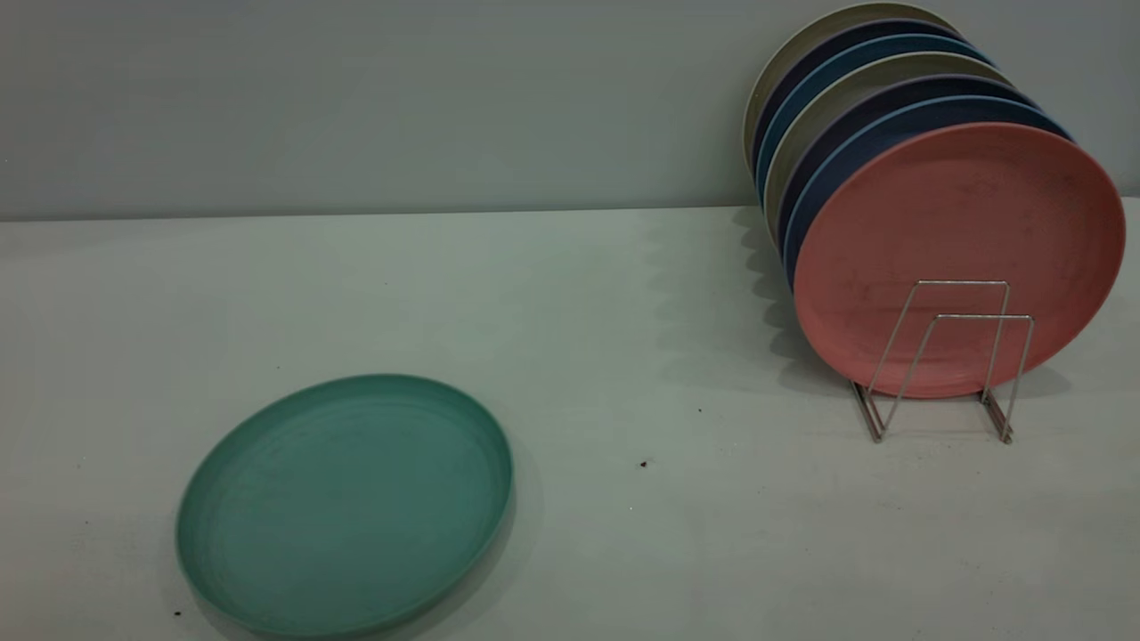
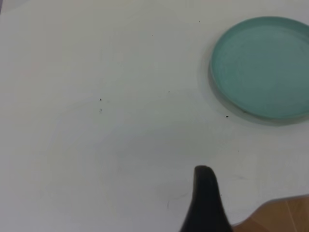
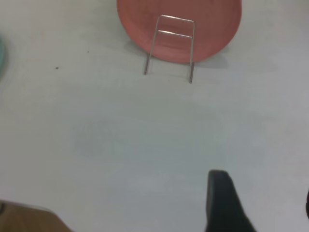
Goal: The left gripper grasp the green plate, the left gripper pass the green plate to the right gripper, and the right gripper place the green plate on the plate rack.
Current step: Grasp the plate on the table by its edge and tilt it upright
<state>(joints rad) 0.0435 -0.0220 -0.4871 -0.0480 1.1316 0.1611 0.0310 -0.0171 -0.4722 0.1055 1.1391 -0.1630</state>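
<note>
The green plate (image 1: pixel 346 503) lies flat on the white table at the front left. In the left wrist view it (image 2: pixel 263 67) lies well ahead of my left gripper (image 2: pixel 258 193), apart from it. Only one black finger (image 2: pixel 205 198) shows there, with nothing beside it, so the jaws stand wide apart and empty. My right gripper (image 3: pixel 263 203) is open and empty above bare table, facing the plate rack (image 3: pixel 171 46). The plate rack (image 1: pixel 948 356) stands at the right with two bare wire loops in front. Neither gripper shows in the exterior view.
Several plates stand upright in the rack, a salmon-pink plate (image 1: pixel 957 254) foremost, blue and beige ones behind. The grey wall runs behind the table. The table's edge and brown floor (image 2: pixel 280 217) lie near the left gripper.
</note>
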